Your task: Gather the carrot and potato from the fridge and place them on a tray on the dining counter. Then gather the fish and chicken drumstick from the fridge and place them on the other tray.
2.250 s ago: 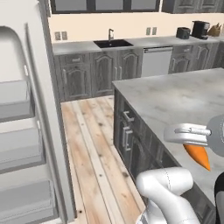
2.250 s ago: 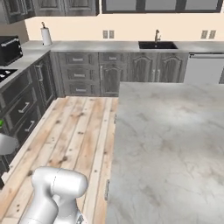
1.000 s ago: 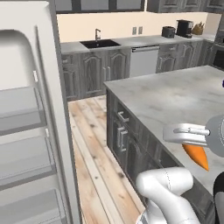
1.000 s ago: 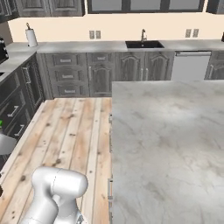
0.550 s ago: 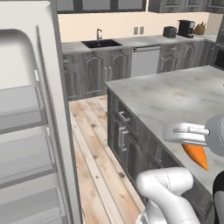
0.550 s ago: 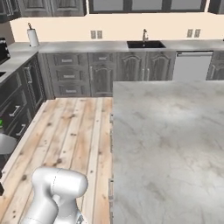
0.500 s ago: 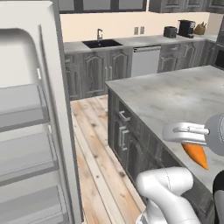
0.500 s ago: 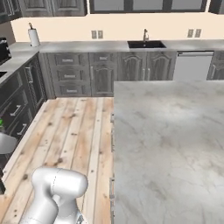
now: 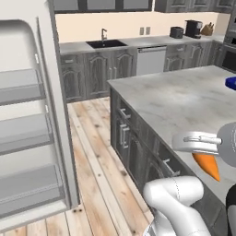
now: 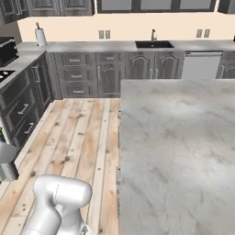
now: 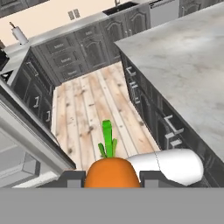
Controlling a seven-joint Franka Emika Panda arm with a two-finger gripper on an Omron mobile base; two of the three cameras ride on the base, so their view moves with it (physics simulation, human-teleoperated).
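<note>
Left base view: the carrot (image 9: pixel 207 166) hangs tip-down from the hand (image 9: pixel 203 148) above the worktop (image 9: pixel 184 99) edge. Hand view: 2 fingers (image 11: pixel 72 178) pinch its thick orange shoulder below the greens. It looks stiff, light and smooth, so the tapered end would likely slip.

Carrot (image 11: pixel 111 173): one, orange with a green top, seen in the left base and hand views.
Gripper (image 11: pixel 111 178): one.
Fridge door (image 9: pixel 27 120): one, open at the left, with three shelves.
Island counter (image 10: pixel 183 137): one, at the right.
Sink (image 10: pixel 154 44): one, on the far counter, with one faucet.
Dishwasher (image 10: pixel 199 65): one, right of the sink.
Paper towel roll (image 10: pixel 40 36): one, far left.
Blue thing (image 9: pixel 231 83): one, at the right edge of the island, too cropped to tell what.
Toaster (image 9: pixel 176 32): one, far right.
Coffee maker (image 9: pixel 193 28): one, just right of the toaster.
</note>
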